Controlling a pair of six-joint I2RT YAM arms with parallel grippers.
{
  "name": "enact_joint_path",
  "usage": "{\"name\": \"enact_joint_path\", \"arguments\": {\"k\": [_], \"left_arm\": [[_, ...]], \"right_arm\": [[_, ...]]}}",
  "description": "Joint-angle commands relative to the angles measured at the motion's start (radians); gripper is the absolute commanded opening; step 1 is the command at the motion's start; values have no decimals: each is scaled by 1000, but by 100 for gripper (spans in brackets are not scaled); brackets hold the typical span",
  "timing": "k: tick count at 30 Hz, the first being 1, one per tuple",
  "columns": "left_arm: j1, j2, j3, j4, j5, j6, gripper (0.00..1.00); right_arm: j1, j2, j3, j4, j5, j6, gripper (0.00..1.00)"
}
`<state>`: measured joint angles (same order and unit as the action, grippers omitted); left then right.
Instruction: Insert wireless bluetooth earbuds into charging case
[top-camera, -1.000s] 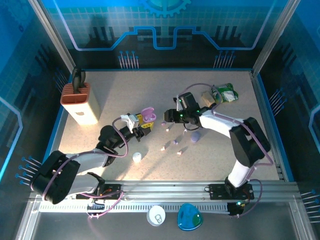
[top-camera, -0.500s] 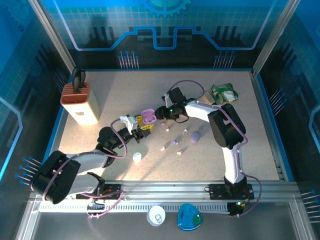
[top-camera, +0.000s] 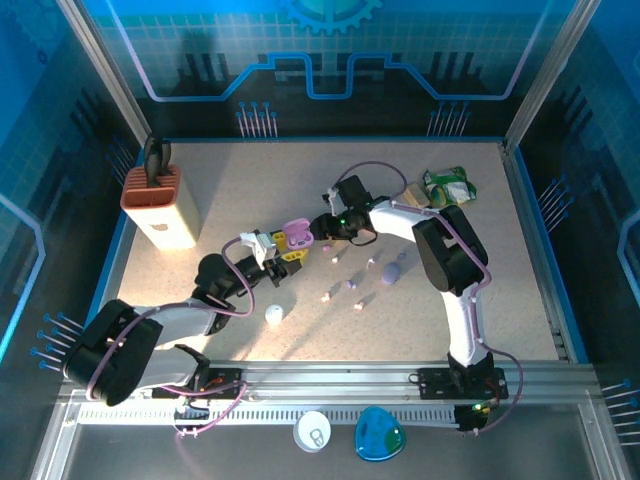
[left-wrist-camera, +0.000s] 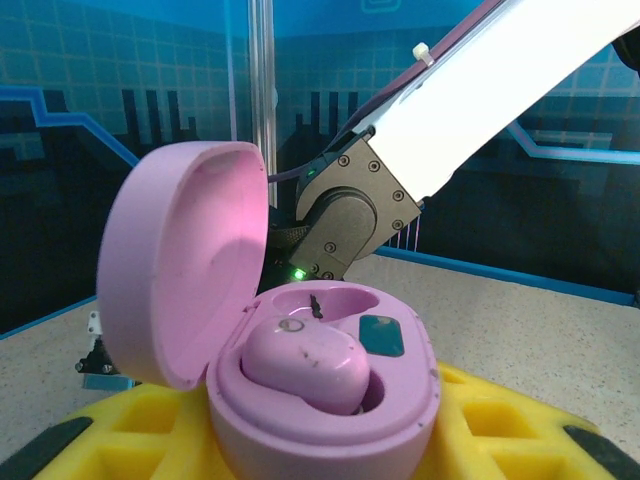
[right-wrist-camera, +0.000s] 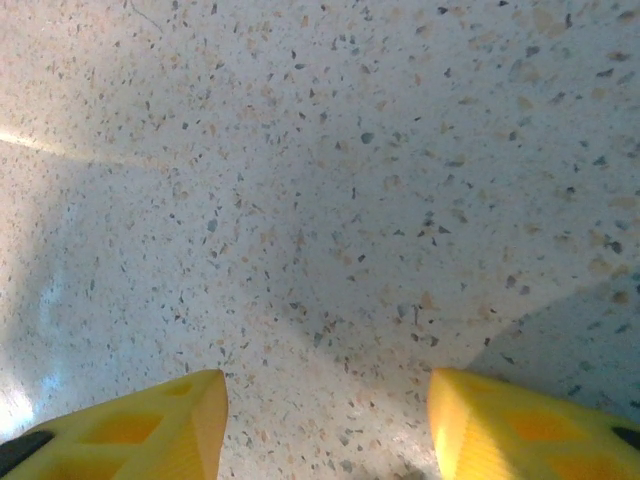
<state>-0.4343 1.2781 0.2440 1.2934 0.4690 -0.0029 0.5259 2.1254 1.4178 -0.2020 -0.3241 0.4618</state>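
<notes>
My left gripper is shut on the open lilac charging case, its lid tipped up. In the left wrist view the case sits between the yellow fingers. One lilac earbud lies in its near slot, and the far slot is bare. My right gripper hovers just right of the case. In its own view it is open, with bare speckled tabletop between the fingertips. Several loose earbuds lie on the table to the right of the case.
A closed lilac case lies right of the loose buds, and a white case lies near my left forearm. An orange-and-cream block stands at the left. A green packet lies at the back right.
My right arm has shifted slightly left, bringing its gripper lower beside the open case. The left gripper has stayed put with the case.
</notes>
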Motion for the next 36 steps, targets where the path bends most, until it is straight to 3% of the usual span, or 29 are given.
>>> {"name": "enact_joint_path", "arguments": {"k": [1, 8, 22, 29, 36], "left_arm": [[7, 13, -10, 56, 22, -21, 40], [7, 51, -8, 100, 17, -37, 40], [16, 61, -2, 107, -14, -33, 40], [129, 56, -2, 109, -32, -81, 40], [236, 9, -11, 79, -62, -104, 40]], "right_arm": [[5, -22, -60, -35, -51, -4, 55], [23, -52, -102, -42, -44, 2, 50], [46, -126, -160, -60, -2, -1, 51], [60, -171, -107, -142, 165, -58, 57], [159, -163, 29, -332, 472, -115, 58]]}}
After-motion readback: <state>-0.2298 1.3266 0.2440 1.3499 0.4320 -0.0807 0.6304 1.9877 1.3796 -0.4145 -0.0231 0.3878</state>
